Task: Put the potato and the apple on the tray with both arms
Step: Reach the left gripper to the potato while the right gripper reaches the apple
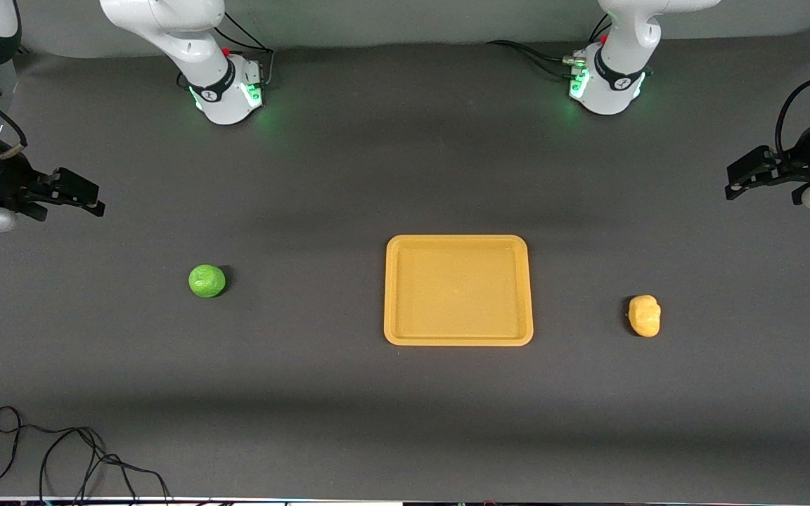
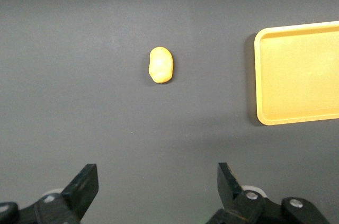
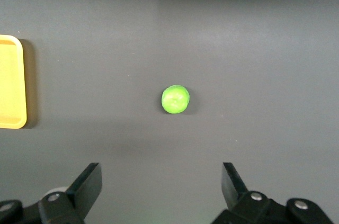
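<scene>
The orange-yellow tray (image 1: 458, 337) lies empty at the table's middle; its edge also shows in the left wrist view (image 2: 259, 75) and the right wrist view (image 3: 21, 81). The green apple (image 1: 207, 280) sits on the table toward the right arm's end and shows in the right wrist view (image 3: 175, 99). The yellow potato (image 1: 644, 315) lies toward the left arm's end and shows in the left wrist view (image 2: 160, 65). My right gripper (image 1: 88, 197) (image 3: 160, 179) is open and empty, up in the air at the table's edge. My left gripper (image 1: 737, 180) (image 2: 158, 179) is open and empty, likewise raised.
A loose black cable (image 1: 60, 450) lies near the front edge at the right arm's end. Both arm bases (image 1: 229, 91) (image 1: 605, 88) stand along the back edge. The table is dark grey.
</scene>
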Tool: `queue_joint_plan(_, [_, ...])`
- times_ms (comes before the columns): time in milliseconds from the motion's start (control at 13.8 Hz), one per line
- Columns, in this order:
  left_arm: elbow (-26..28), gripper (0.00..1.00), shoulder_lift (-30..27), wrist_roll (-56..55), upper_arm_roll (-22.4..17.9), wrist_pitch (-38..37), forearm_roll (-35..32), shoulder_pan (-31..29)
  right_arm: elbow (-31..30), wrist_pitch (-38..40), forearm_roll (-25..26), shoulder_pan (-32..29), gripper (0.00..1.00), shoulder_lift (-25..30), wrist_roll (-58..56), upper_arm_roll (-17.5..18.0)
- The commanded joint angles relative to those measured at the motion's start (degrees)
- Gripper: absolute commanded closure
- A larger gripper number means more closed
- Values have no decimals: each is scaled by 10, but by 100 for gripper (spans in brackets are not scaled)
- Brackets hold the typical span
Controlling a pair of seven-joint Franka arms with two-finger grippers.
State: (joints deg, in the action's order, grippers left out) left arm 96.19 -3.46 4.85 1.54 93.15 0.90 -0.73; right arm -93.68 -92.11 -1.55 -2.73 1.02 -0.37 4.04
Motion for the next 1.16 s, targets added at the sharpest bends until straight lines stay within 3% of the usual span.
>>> queue_joint_plan(0, [3, 0, -3, 10, 0, 2, 6, -4, 3, 7, 7, -10, 0, 5, -13, 8])
queue_joint_plan(436, [7, 0, 6, 10, 2, 15, 2, -1, 5, 7, 26, 1, 0, 0, -13, 5])
queue_joint_plan(727, [10, 0, 51, 16, 3, 56, 1, 5, 3, 14, 27, 1, 0, -8, -47, 4])
queue_joint_plan(1091, [57, 0, 148, 20, 1, 202, -5, -4, -16, 22, 27, 1, 0, -8, -53, 0])
